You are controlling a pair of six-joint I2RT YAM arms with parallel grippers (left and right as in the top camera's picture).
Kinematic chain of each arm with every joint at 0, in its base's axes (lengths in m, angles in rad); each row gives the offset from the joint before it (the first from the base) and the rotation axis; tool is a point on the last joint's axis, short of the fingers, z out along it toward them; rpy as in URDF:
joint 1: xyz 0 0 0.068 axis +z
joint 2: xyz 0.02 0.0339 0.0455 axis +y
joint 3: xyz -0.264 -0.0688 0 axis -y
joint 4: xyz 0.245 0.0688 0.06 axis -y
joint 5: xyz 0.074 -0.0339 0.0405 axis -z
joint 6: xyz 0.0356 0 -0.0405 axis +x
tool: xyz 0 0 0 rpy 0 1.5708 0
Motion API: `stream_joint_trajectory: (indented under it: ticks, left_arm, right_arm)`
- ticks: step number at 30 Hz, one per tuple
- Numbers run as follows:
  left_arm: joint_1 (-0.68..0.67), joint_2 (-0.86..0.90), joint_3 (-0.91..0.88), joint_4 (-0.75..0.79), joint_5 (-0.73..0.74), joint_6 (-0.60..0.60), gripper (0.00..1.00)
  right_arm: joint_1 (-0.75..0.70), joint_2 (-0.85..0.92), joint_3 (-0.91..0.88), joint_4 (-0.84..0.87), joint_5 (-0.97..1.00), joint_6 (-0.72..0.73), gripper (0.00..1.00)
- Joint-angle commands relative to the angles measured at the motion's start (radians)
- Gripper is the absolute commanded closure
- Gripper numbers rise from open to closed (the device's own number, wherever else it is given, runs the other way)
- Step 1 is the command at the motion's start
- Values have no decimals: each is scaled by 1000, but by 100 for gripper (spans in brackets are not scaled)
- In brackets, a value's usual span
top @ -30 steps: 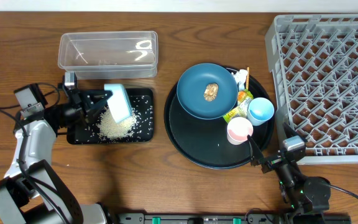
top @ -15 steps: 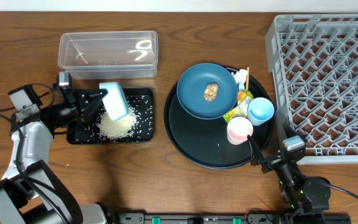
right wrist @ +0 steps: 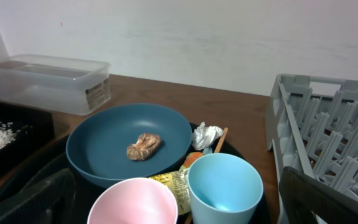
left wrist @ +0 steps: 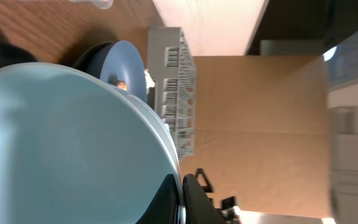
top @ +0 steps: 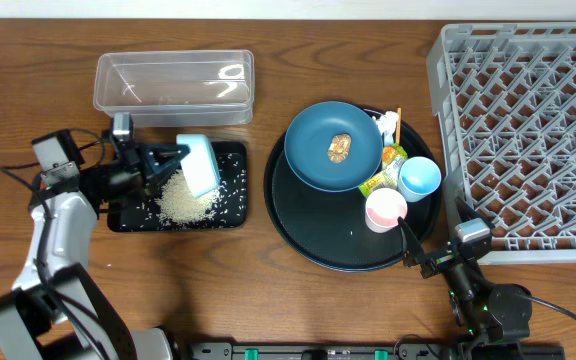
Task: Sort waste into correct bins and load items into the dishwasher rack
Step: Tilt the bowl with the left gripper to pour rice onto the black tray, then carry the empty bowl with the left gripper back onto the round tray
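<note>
My left gripper (top: 164,160) is shut on the rim of the light blue bowl (top: 199,165) and holds it tipped on edge over the shallow black tray (top: 233,213). White rice (top: 183,204) lies heaped and scattered in that tray. In the left wrist view the bowl (left wrist: 61,143) fills the lower left of the frame, with the jaws (left wrist: 182,199) pinching its rim. The dark blue plate (top: 313,160) carries the brown lump (top: 340,147). The wrapper (top: 386,172), tissue (top: 387,126), chopstick (top: 399,114), pink cup (top: 386,210) and light blue cup (top: 419,178) sit beside it. My right gripper (right wrist: 169,186) is open and empty, near the cups.
The clear tub (top: 173,85) stands behind the black tray. The plate, cups and waste rest on a large round black tray (top: 308,245). The grey dishwasher rack (top: 528,130) fills the right side. My right arm (top: 463,265) sits at the front edge.
My left gripper has swung the tipped bowl left and then back right over the black tray. The right arm has not moved.
</note>
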Motion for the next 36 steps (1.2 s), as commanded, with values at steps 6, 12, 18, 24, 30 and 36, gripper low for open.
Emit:
stream_joint_trajectory:
  ticks: [6,12,18,24,30,36]
  left_arm:
    - [-191,-230,3,-10,-211,25,94]
    - [-454,-344,3,-190,-607,45,94]
    - [-748,-330,3,-253,-948,39,94]
    - [-933,-309,3,-164,-1107,33,94]
    - [-1043,-224,3,-144,-1199,34,94]
    - [-1126,-112,3,-42,-1199,33,94]
  right_arm:
    - [-13,-2,-2,-5,3,-11,1]
    - [-13,-2,-2,-5,3,-11,1]
    - [-13,-2,-2,-5,3,-11,1]
    - [-13,-2,-2,-5,3,-11,1]
    - [-13,-2,-2,-5,3,-11,1]
    - [-13,-2,-2,-5,3,-11,1]
